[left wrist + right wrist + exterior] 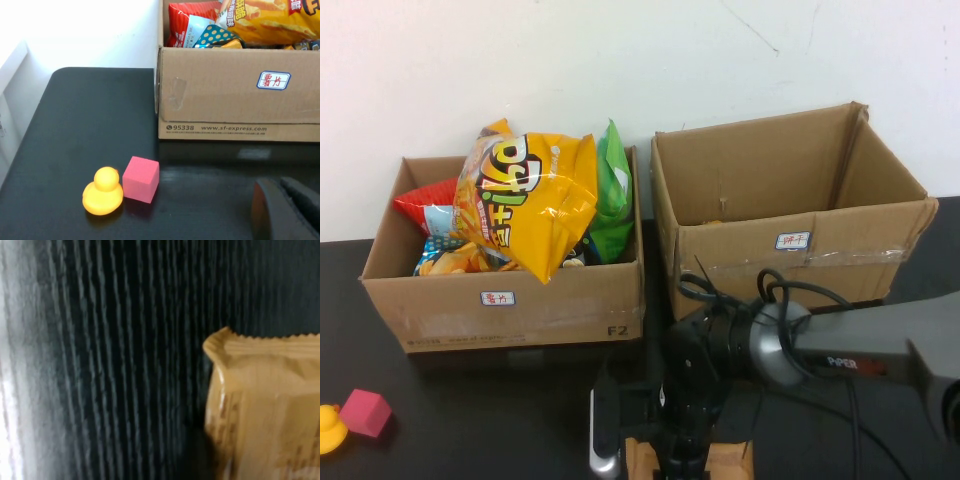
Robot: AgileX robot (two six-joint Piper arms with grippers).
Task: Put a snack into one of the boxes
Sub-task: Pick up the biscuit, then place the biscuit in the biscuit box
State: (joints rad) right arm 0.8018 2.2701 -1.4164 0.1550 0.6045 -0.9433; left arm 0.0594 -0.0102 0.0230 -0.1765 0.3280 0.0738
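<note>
A tan snack packet (725, 462) lies on the black table at the front centre; it fills only the right part of the right wrist view (265, 405) at close range. My right gripper (685, 455) is down at this packet, touching or nearly touching its edge. The left cardboard box (510, 300) is heaped with snack bags, a big yellow chip bag (525, 200) on top. The right cardboard box (790, 250) looks almost empty. My left gripper (285, 212) shows only at the edge of the left wrist view, low over the table in front of the left box (225, 100).
A yellow toy duck (330, 430) and a pink cube (366, 412) sit at the front left; both also show in the left wrist view, the duck (102, 192) beside the cube (141, 178).
</note>
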